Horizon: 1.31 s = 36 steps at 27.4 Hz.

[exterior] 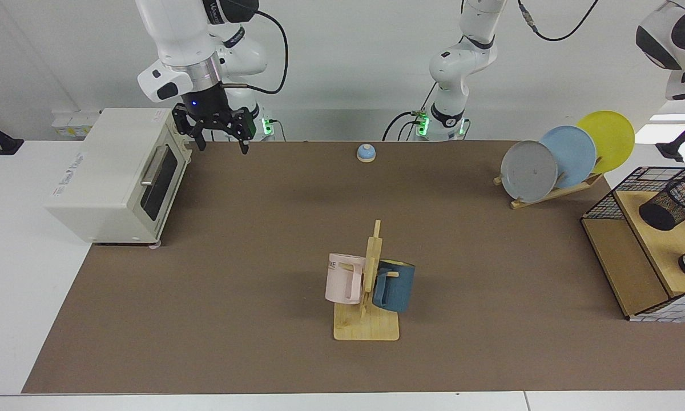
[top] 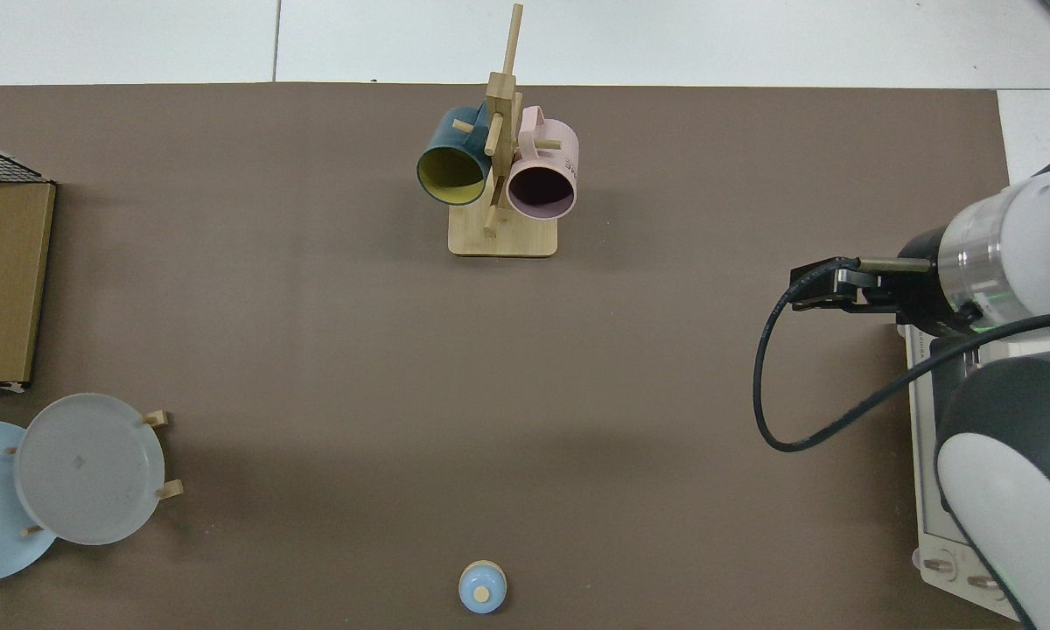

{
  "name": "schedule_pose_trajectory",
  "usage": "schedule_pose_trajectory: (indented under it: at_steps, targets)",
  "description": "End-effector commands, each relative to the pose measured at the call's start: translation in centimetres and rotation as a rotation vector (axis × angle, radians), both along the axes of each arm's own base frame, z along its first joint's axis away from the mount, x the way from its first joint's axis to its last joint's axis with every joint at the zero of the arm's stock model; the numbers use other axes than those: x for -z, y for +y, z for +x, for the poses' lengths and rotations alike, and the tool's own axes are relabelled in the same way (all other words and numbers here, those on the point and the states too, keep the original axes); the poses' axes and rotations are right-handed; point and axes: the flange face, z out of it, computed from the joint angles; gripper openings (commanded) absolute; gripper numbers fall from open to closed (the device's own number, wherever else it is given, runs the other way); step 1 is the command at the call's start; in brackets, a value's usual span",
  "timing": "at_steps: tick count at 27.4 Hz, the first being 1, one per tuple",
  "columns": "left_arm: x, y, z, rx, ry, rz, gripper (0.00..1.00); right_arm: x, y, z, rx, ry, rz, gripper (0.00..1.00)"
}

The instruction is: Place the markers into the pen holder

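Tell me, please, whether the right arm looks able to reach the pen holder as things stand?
Probably not: the right hand hangs open by the toaster oven, while the pen holder sits on the shelf across the whole table.

White table (exterior: 11,240) carries a brown mat (exterior: 274,228) over most of its top; bare white margins at the left, right and bottom of the facing view. Plain pale wall (exterior: 342,57) fills the upper frame, lit evenly, no hard shadows. White socket strip (exterior: 74,123) on the wall at upper left. Black stand foot (exterior: 0,142) at the far left edge, another (exterior: 676,148) at the right edge. In the top view, a seam (top: 277,39) divides the white tabletop above the mat.
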Motion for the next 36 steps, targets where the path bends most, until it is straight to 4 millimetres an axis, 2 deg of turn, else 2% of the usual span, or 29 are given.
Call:
schedule_pose_trajectory:
  at_steps: [1, 9, 21, 29, 36]
  targets:
    - [1.7, 0.4, 2.0, 0.037, 0.02, 0.006, 0.0, 0.2, -0.2, 0.1, 0.01, -0.012, 0.015, 1.0]
    - [3.1, 1.6, 3.0, 0.077, 0.0, 0.013, 0.0, 0.2, -0.2, 0.1, 0.012, -0.012, 0.015, 1.0]
    - [3.5, 0.9, 4.0, 0.126, -0.045, 0.004, 0.0, 0.1, -0.2, 0.1, 0.012, -0.014, 0.015, 1.0]
    - [5.3, 0.3, 5.1, 0.134, -0.042, -0.011, 0.0, 0.1, -0.2, 0.1, 0.011, -0.013, 0.017, 1.0]
    - [7.2, 1.2, 5.7, 0.127, -0.05, -0.022, 0.0, 0.1, -0.2, 0.1, 0.01, -0.013, 0.017, 1.0]
